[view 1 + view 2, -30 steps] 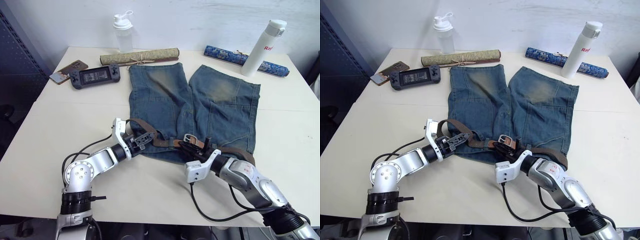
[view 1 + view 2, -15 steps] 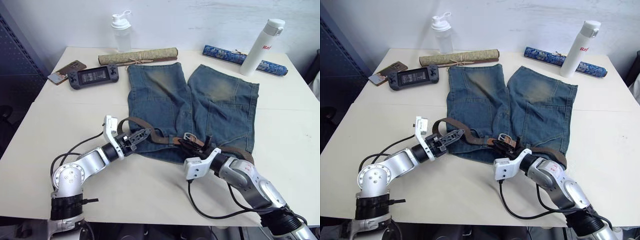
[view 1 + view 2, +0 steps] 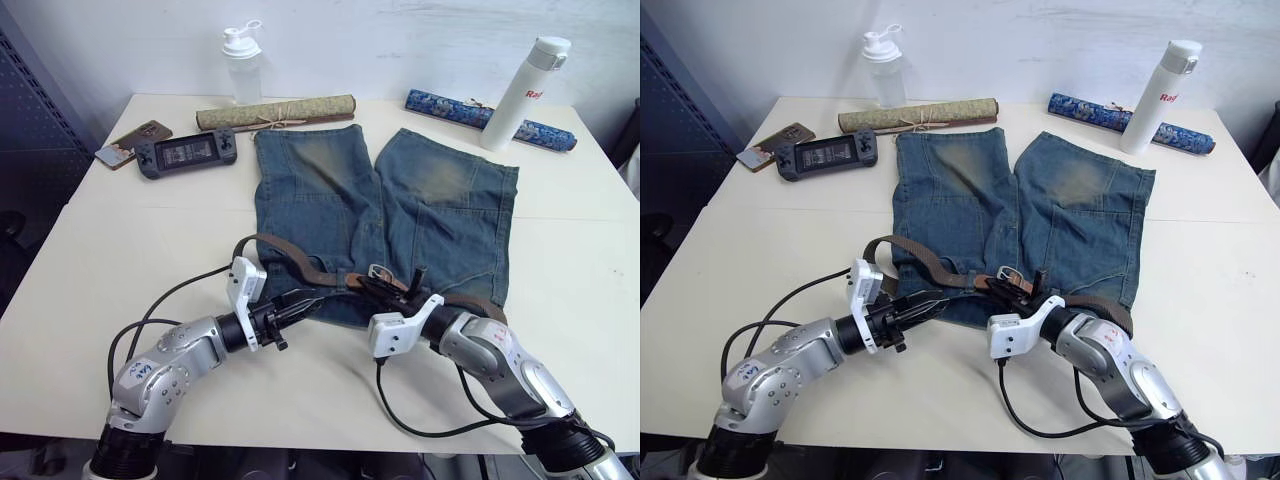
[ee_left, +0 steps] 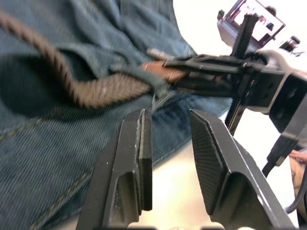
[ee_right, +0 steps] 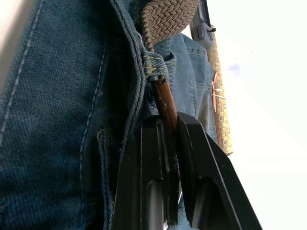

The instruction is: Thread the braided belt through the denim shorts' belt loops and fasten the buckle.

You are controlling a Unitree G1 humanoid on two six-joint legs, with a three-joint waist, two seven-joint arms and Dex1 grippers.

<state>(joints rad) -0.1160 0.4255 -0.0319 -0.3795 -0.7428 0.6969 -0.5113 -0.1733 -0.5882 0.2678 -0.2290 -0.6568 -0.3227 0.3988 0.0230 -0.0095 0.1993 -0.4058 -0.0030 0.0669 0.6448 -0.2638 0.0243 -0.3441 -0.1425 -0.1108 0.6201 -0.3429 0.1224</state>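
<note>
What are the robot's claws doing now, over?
Left claw open, empty, at the denim shorts waistband. Right claw shut on braided belt leather tip. Nothing blocking.

Even, soft overhead light, faint shadows; the wrist views are blurred close up, with backgrounds blown white.

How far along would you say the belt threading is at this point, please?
Partly done: the braided belt already lies along the denim shorts' waistband. The right gripper pinches its brown leather tip; the left gripper is open. The buckle isn't fastened yet.
</note>
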